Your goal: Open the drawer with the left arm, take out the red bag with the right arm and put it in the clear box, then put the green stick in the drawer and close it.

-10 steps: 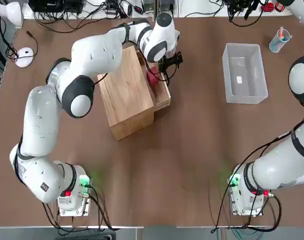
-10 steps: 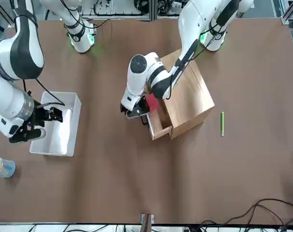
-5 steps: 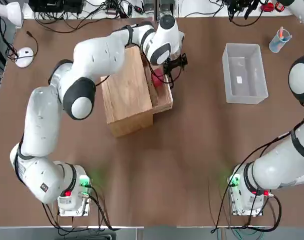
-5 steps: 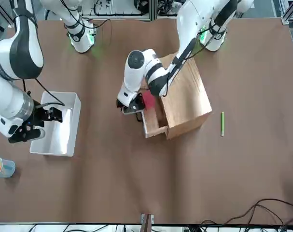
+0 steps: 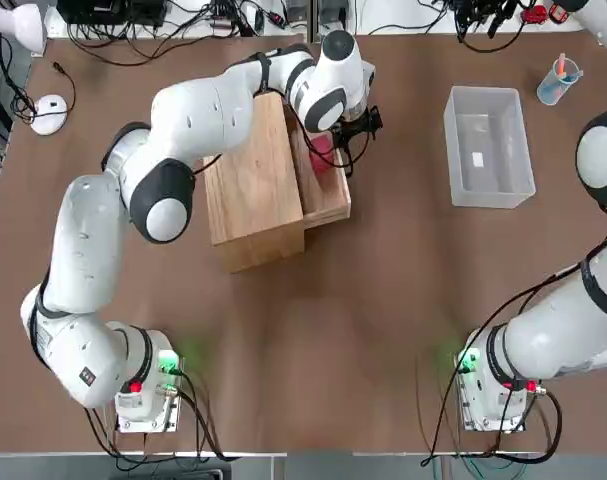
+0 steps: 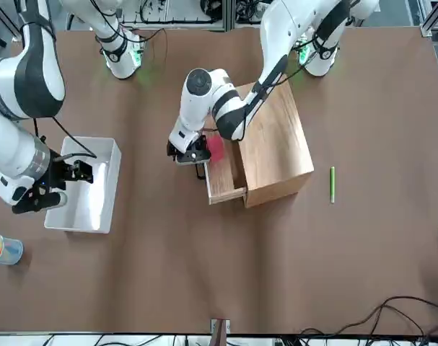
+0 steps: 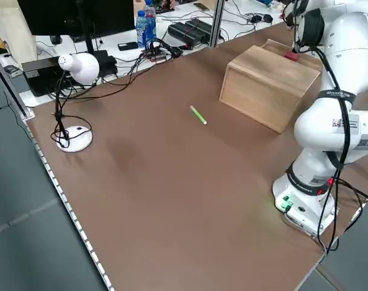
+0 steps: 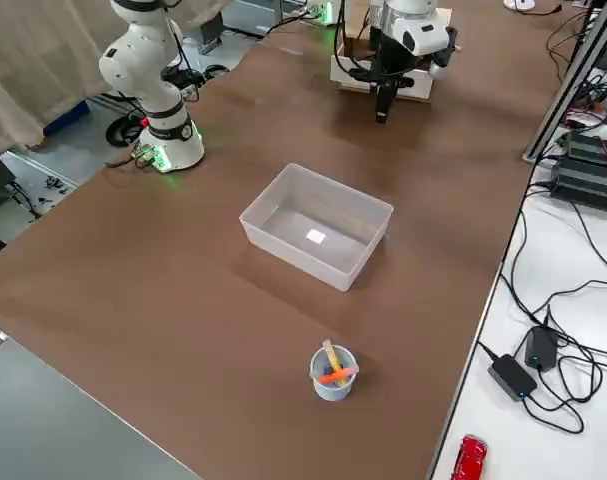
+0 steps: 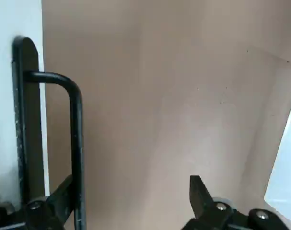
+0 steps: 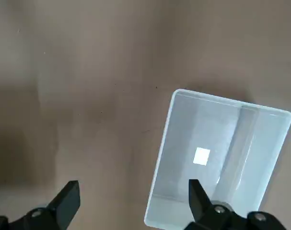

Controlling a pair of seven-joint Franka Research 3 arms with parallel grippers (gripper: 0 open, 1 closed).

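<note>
Brown table (image 5: 383, 300), left end effector (image 6: 188, 153) spread, hooked behind drawer (image 6: 222, 176) handle (image 9: 75, 143), arm outstretched.

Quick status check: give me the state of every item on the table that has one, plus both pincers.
drawer: pulled partly out of the wooden box.
red bag: lying in the drawer.
clear box: empty apart from a white label.
green stick: flat on the table, beside the wooden box.
blue cup: upright, holding orange sticks.
left pincer: open, at the drawer handle.
right pincer: open, empty, over the clear box.
</note>
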